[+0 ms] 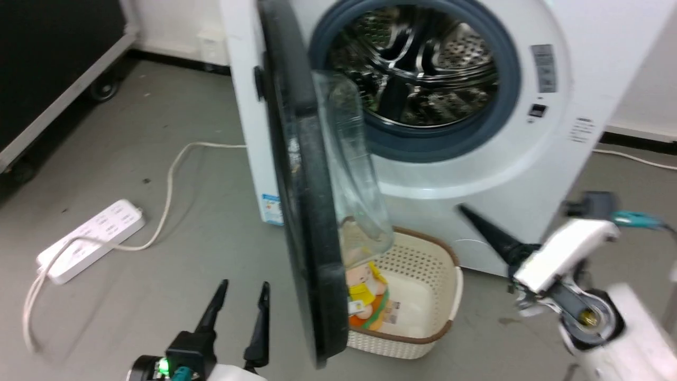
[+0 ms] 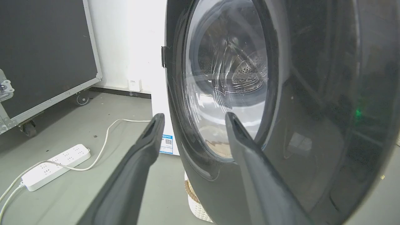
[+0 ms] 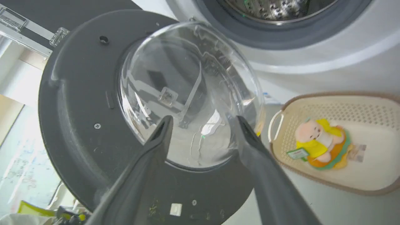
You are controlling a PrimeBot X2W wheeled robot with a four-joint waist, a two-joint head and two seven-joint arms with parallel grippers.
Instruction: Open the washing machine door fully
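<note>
Door: the washing machine door [image 1: 304, 211] stands out from the front, edge-on to me, hinged at the robot's left side of the opening, black rim upright.
Glass bowl: it bulges from the door's inner face, over the far left corner of the basket [image 1: 423, 338].
Machine: the washing machine [image 1: 529, 174] sits against the wall, steel drum [image 1: 418, 69] bare inside its grey ring.
Left gripper: the left gripper [image 1: 244, 286] is low on the door's outer side, just beside the rim, fingers parted and empty; whether a finger touches the door, I cannot tell.
Right gripper: the right gripper [image 3: 203, 118] is on the inner side, fingers spread wide with nothing between them, pointing at the glass bowl, clear of it.
Basket: cream, on the floor before the machine, a plush toy [image 1: 365, 296] lying in it.
Floor: a white power strip [image 1: 90, 241] lies off to the left.
</note>
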